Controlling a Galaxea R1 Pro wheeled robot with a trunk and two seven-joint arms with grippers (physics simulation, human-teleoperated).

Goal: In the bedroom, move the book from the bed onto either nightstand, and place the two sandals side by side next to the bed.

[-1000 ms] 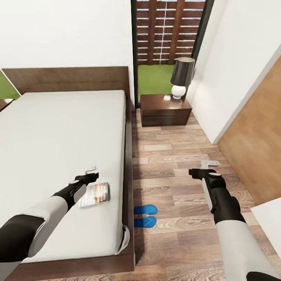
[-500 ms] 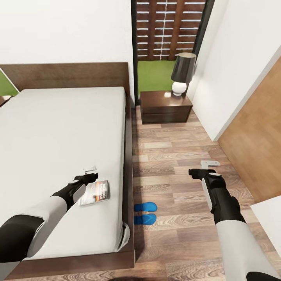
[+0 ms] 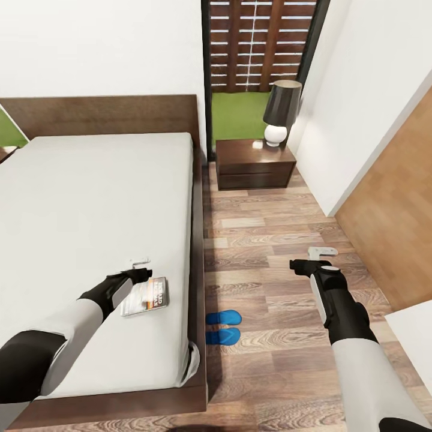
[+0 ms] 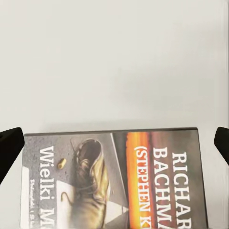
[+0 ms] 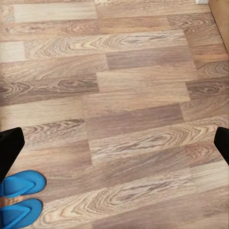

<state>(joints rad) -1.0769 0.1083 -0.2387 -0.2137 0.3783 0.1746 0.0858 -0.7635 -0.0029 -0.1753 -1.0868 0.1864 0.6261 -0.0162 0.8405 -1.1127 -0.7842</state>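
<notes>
The book step is the one in hand: the left gripper (image 3: 139,268) hangs over the light-grey mattress of the bed (image 3: 90,198), with the book (image 3: 146,296) lying flat just below and on the near side of its fingertips, close to the mattress edge that faces the floor. In the left wrist view the two dark fingertips sit wide apart at either side with the book (image 4: 114,179) spanning the gap between them, its far edge roughly level with the tips — the claw is released and holds nothing. The sandals look already dealt with: the two sandals (image 3: 223,327) lie side by side on the wood floor, just beside the bed frame, well off toward the bed side of the right gripper (image 3: 313,259) and nearer the robot than it. The right wrist view catches them at the edge of its frame, by one fingertip (image 5: 10,145); both tips there are spread wide over bare planks, so that claw too is released and empty. Next, I judge, the left claw must come down and back a little so its fingers straddle the thin cover, then pinch an edge — a flat paperback on soft bedding gives little to grip. The nightstand (image 3: 254,163) stands well ahead of both claws, under a lamp (image 3: 279,113), so a carry forward would follow.
</notes>
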